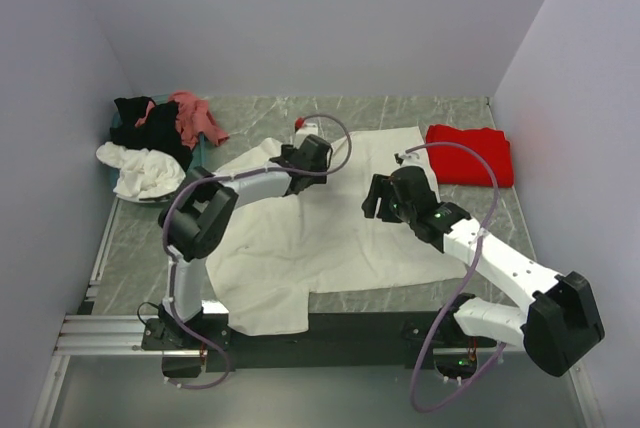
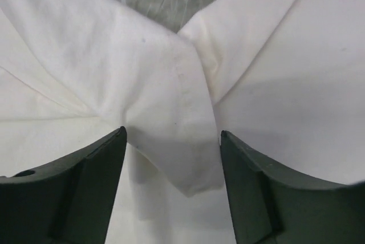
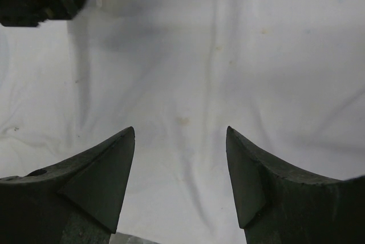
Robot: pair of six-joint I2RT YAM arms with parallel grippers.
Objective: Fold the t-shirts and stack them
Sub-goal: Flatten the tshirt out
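The cream t-shirt [image 1: 320, 238] lies spread on the table [image 1: 130, 258] with many wrinkles, and both of my arms reach over it. My left gripper [image 2: 173, 135] hangs over the far part of the cream t-shirt, near its far edge. Its jaws are released and stand wide apart. A rounded fold of the cream cloth lies between them, and I do not pinch it. My right gripper [image 3: 181, 133] is over the right half of the cream t-shirt, also with jaws spread and nothing in them; under it I see only smooth pale cloth. The red t-shirt [image 1: 470, 155] lies folded flat just beside the far right corner of the cream t-shirt. To the far left of the cream t-shirt is a loose heap: the black t-shirt [image 1: 140, 123], the pink t-shirt [image 1: 195, 118] and the white t-shirt [image 1: 140, 170], all crumpled together.
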